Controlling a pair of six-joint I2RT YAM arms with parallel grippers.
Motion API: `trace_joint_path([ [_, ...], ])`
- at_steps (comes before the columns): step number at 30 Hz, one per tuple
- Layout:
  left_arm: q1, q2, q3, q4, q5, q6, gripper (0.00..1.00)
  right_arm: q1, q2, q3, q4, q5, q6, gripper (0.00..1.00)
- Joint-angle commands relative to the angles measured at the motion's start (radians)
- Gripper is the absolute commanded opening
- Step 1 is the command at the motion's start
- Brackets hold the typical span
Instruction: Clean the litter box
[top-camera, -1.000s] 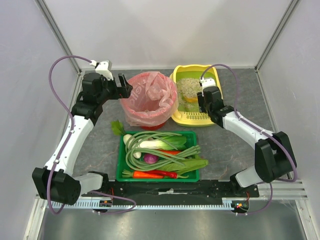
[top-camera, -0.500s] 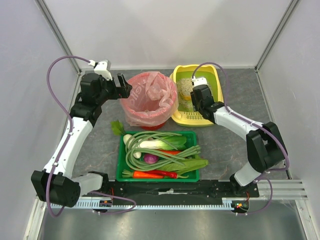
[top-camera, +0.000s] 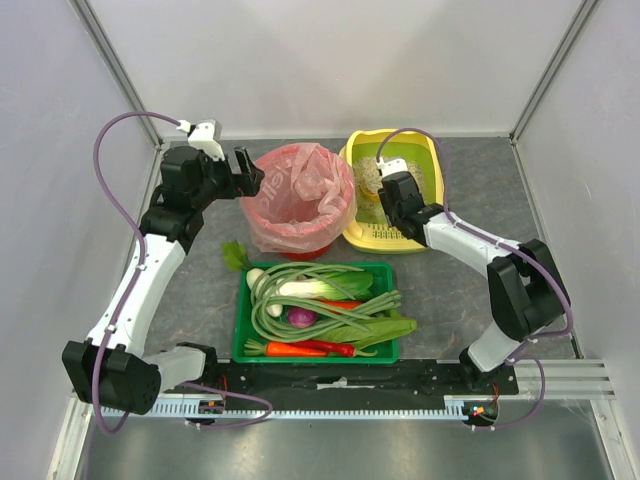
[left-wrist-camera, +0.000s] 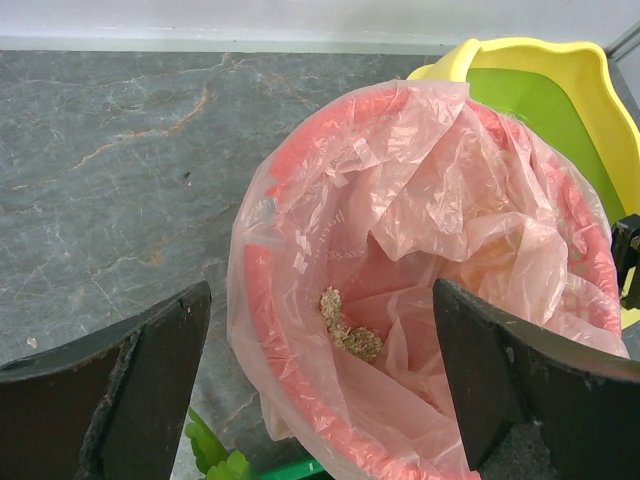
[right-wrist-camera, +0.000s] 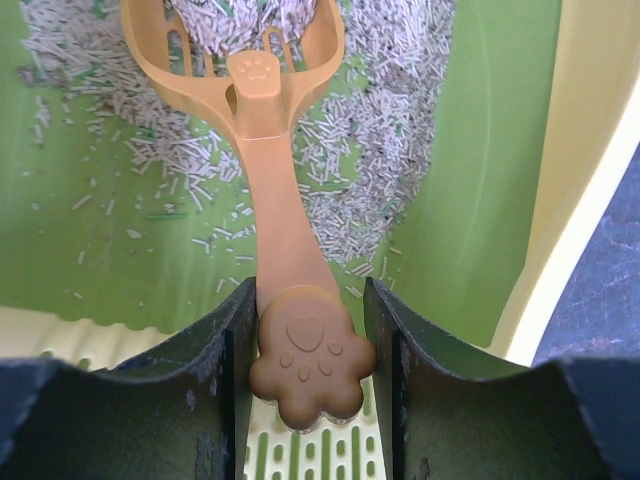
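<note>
The yellow litter box (top-camera: 427, 150) with green lining (right-wrist-camera: 490, 180) and grey-beige litter (right-wrist-camera: 400, 110) stands at the back right. My right gripper (right-wrist-camera: 310, 350) is shut on the paw-shaped handle of an orange litter scoop (right-wrist-camera: 270, 190), whose slotted head (right-wrist-camera: 235, 35) holds litter inside the box. In the top view the right gripper (top-camera: 390, 195) is over the box's near left part. My left gripper (left-wrist-camera: 320, 390) is open and empty, above the red bin with a pink bag (left-wrist-camera: 430, 280); litter clumps (left-wrist-camera: 350, 330) lie in the bag.
A green tray (top-camera: 318, 312) of vegetables sits in front of the red bin (top-camera: 300, 200). The box's slotted yellow front step (top-camera: 385, 235) faces the tray. Grey walls enclose the table on three sides.
My right gripper has moved a little left over the litter box, keeping the scoop in the litter. The left arm has held still.
</note>
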Motion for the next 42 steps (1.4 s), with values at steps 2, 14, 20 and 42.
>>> trace_joint_path([
  [2, 0.007, 0.002, 0.041, 0.027, 0.024, -0.018, 0.98, 0.000, 0.002, 0.030, -0.001, 0.059, -0.005, 0.00],
  [14, 0.007, 0.006, 0.044, 0.021, 0.034, -0.012, 0.97, -0.044, -0.075, -0.012, 0.098, -0.091, 0.005, 0.00],
  [20, 0.007, 0.013, 0.042, 0.026, 0.034, -0.018, 0.97, -0.047, -0.187, -0.055, 0.143, 0.004, 0.013, 0.00],
  [42, 0.007, -0.006, 0.019, 0.040, 0.053, -0.038, 0.97, 0.014, -0.303, -0.065, 0.073, -0.059, -0.091, 0.00],
])
